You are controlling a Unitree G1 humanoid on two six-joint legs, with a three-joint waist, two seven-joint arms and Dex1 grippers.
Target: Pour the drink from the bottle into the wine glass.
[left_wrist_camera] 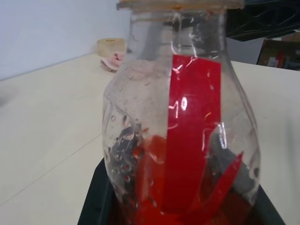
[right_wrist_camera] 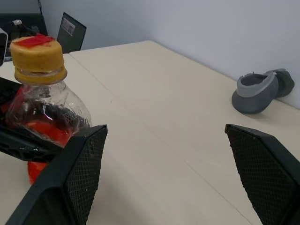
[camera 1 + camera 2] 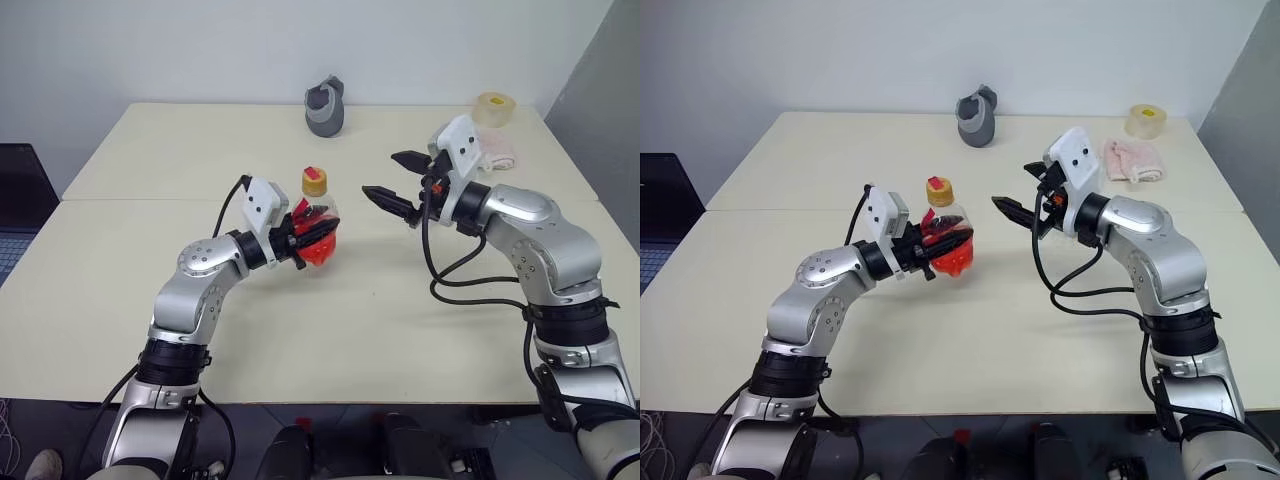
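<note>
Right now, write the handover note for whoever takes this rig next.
Left claw: shut on the bottle, held upright over the table.
Right claw: open, holding nothing, beside the bottle and apart from it.
The yellow cap is on; the drink sits low in the bottle.
Done: bottle grasped.
Left: remove the cap, then pour. No wine glass appears on the table.

This looks like a lab or test room, not a home. Two plain cream tables [image 3: 150, 330] stand pushed together against a bare white wall [image 3: 200, 50]. Few things lie on them: a grey cup-like object [image 3: 326, 105], a roll of tape [image 3: 493, 108] and a pink cloth [image 3: 1132, 160] at the far side. A dark screen [image 3: 18, 185] stands off to the left. Black cables [image 3: 455, 275] hang from the robot's arm.
</note>
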